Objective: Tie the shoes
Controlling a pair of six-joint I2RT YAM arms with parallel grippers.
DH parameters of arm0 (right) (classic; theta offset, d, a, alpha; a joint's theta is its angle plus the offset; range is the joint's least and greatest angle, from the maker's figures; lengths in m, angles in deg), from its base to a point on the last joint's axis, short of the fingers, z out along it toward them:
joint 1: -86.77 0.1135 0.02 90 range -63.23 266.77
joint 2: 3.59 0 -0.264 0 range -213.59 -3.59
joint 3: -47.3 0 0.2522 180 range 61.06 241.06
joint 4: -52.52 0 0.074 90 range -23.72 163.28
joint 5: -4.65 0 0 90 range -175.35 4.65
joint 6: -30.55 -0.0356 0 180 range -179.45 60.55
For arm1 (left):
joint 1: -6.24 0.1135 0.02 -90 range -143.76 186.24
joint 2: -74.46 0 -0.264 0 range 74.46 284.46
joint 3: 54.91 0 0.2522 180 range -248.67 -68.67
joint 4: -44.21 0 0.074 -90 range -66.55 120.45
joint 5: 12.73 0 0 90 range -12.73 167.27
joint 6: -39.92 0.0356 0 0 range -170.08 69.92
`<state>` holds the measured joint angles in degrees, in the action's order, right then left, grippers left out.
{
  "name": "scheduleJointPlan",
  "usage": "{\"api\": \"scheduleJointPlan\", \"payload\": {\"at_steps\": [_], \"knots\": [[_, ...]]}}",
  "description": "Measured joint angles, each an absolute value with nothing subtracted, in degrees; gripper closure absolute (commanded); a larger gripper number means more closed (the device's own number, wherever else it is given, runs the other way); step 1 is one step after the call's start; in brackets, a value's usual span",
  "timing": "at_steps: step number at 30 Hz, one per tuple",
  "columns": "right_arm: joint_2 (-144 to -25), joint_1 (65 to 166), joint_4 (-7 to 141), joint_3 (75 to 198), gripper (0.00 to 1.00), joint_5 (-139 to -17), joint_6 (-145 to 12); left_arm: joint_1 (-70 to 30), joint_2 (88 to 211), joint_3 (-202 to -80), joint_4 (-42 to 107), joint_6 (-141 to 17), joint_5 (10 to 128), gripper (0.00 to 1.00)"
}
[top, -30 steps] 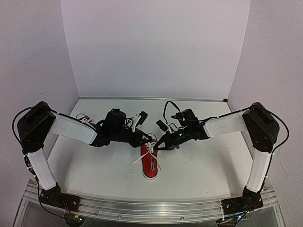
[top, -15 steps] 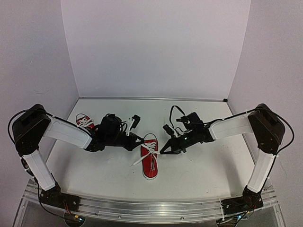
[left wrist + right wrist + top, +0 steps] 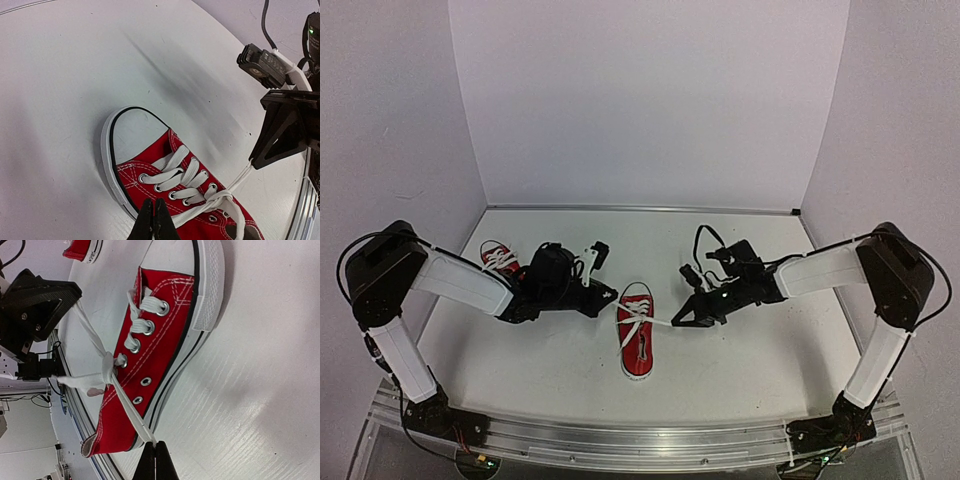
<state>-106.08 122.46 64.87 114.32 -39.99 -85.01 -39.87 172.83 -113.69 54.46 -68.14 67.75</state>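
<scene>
One red shoe (image 3: 638,348) with a white toe cap lies at the table's middle, toe toward the back wall; it also shows in the left wrist view (image 3: 160,167) and the right wrist view (image 3: 160,330). Its white laces cross in a knot (image 3: 220,199) over the upper eyelets. My left gripper (image 3: 611,294) is just left of the shoe, shut on one lace end (image 3: 187,215). My right gripper (image 3: 674,322) is just right of it, shut on the other lace end (image 3: 127,407). Both ends run tight from the knot. The second red shoe (image 3: 498,257) lies at far left, behind my left arm.
White side and back walls enclose the table (image 3: 770,370). A metal rail (image 3: 640,440) runs along the near edge, between the arm bases. Cables loop over both wrists.
Both grippers have drawn apart, left one leftward and right one rightward. The lace that hung loose left of the shoe now hangs slack over the shoe, and the knot has tightened.
</scene>
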Motion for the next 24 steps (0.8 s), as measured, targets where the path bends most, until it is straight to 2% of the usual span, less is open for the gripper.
{"api": "scheduleJointPlan", "payload": {"at_steps": [24], "knots": [[-104.2,121.3,64.3,111.5,1.00,-41.0,-83.9,-39.3,172.8,-113.1,53.8,-70.1,69.9,1.00]]}}
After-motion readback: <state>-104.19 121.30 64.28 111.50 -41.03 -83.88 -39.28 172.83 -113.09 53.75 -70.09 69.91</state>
